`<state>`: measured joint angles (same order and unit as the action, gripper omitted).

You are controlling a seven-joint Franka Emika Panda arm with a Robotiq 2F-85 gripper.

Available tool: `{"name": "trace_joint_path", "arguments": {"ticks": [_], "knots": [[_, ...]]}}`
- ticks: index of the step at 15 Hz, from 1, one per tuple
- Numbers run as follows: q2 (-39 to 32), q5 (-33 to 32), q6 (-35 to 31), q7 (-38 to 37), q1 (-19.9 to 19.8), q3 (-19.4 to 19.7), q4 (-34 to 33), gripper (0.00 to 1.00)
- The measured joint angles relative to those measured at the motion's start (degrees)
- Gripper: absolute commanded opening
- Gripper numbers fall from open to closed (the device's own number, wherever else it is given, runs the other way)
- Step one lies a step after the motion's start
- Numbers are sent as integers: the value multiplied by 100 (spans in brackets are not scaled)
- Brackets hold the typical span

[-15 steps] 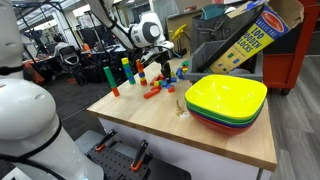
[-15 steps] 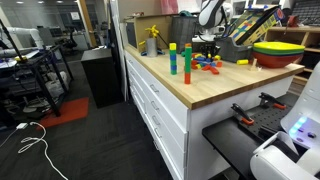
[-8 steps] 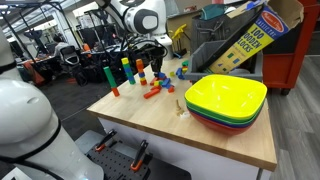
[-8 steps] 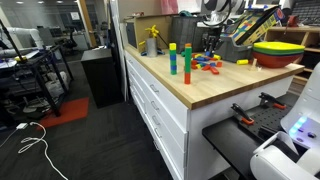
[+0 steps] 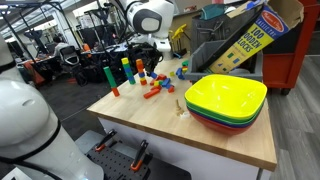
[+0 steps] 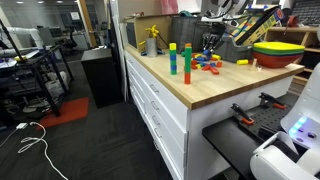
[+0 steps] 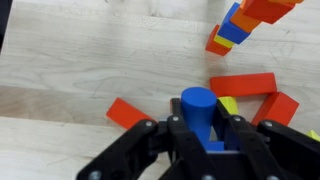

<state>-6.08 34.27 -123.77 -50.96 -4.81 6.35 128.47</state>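
My gripper (image 7: 200, 135) is shut on a blue cylinder block (image 7: 198, 108), held upright between the black fingers above the wooden table (image 7: 90, 60). Below it lie red blocks (image 7: 243, 85), another red block (image 7: 130, 113) and a yellow block (image 7: 229, 104). A small stack of orange, blue and yellow blocks (image 7: 238, 25) stands further off. In both exterior views the gripper (image 5: 158, 52) (image 6: 210, 42) hangs over the pile of coloured blocks (image 5: 155, 88) (image 6: 205, 62) at the far part of the table.
A stack of bowls with a yellow one on top (image 5: 225, 98) (image 6: 277, 48) sits on the table beside the blocks. Upright block towers, green (image 5: 106, 76) (image 6: 186, 62) and blue-yellow (image 5: 126, 68), stand near the pile. A block box (image 5: 245, 40) leans behind.
The arm has risen and shifted a little over the block pile, carrying the gripper upward. The blocks on the table have not moved.
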Motion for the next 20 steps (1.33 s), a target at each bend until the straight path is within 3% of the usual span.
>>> {"name": "trace_joint_path", "arguments": {"ticks": [9, 20], "knots": [[-39, 1472, 250, 969, -155, 25, 535, 8], [-294, 1988, 820, 1398, -170, 71, 954, 8]]}}
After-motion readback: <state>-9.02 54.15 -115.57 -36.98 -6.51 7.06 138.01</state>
